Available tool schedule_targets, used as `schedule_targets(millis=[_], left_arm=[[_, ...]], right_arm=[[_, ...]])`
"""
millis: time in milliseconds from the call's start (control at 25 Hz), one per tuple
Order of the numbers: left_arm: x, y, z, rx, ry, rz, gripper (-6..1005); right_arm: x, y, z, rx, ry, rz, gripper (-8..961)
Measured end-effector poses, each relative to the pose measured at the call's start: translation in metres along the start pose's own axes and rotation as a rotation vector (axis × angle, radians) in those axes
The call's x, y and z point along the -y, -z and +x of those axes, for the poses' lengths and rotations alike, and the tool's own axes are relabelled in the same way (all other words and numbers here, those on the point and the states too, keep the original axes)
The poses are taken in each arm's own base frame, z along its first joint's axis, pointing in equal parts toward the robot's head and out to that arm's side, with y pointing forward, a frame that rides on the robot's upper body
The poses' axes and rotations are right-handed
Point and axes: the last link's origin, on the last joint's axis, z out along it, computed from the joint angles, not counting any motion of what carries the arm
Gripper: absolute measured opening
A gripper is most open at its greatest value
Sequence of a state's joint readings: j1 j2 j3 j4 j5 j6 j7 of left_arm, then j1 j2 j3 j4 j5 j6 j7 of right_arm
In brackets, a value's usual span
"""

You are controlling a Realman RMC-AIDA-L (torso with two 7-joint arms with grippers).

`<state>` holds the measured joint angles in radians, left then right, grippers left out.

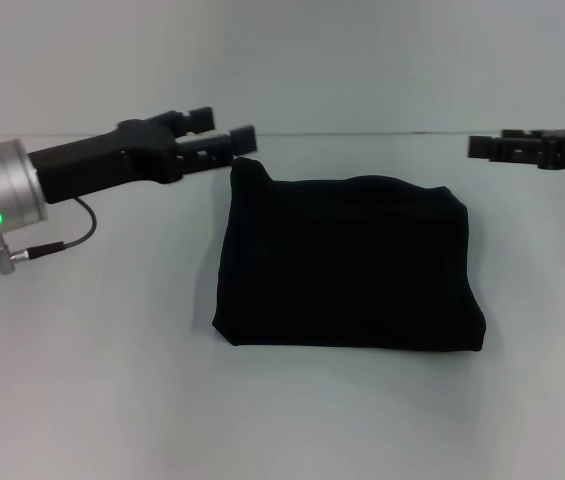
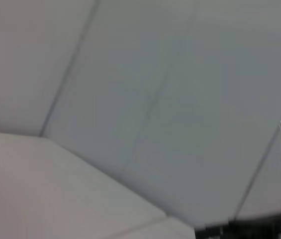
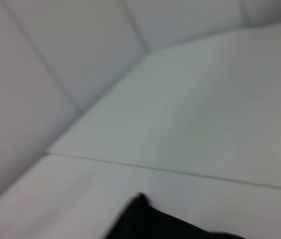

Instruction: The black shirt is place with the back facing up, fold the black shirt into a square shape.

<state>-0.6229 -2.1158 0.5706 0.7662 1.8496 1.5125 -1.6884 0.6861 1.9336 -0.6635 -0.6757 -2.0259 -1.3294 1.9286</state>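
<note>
The black shirt [image 1: 347, 265] lies folded into a rough square in the middle of the white table [image 1: 92, 380]. Its far left corner sticks up in a small peak. My left gripper [image 1: 224, 130] hovers just above and beside that peak, open, with nothing between its fingers. My right gripper [image 1: 487, 142] hangs at the far right, above the table and clear of the shirt's far right corner, also open and holding nothing. In the right wrist view a corner of the black shirt [image 3: 147, 221] shows at the picture's lower edge.
Pale wall panels [image 1: 362, 60] stand behind the table's far edge. Bare table surface surrounds the shirt on all sides. A dark shape [image 2: 249, 229] shows at the edge of the left wrist view; what it is cannot be told.
</note>
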Motion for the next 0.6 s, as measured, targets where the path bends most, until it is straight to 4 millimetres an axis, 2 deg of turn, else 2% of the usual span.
schedule_targets(millis=[120,320,400,600], left_arm=[[-0.003,-0.008,0.005,0.080,-0.061,-0.038,952],[-0.006,-0.025,0.008,0.246,-0.163,-0.077,950],[-0.007,-0.030,0.007,0.283,-0.198,-0.088,950],[-0.011,-0.039,0.003,0.351,-0.246,-0.114,950]], right_arm=[[-0.019,-0.004,-0.007,0.005,0.102,-0.093,828],[-0.031,-0.012,-0.012,-0.047,0.222,-0.112,836],[-0.033,-0.016,-0.011,-0.097,0.277,-0.095,839],[-0.034,-0.028,-0.009,-0.181,0.351,-0.050,924]])
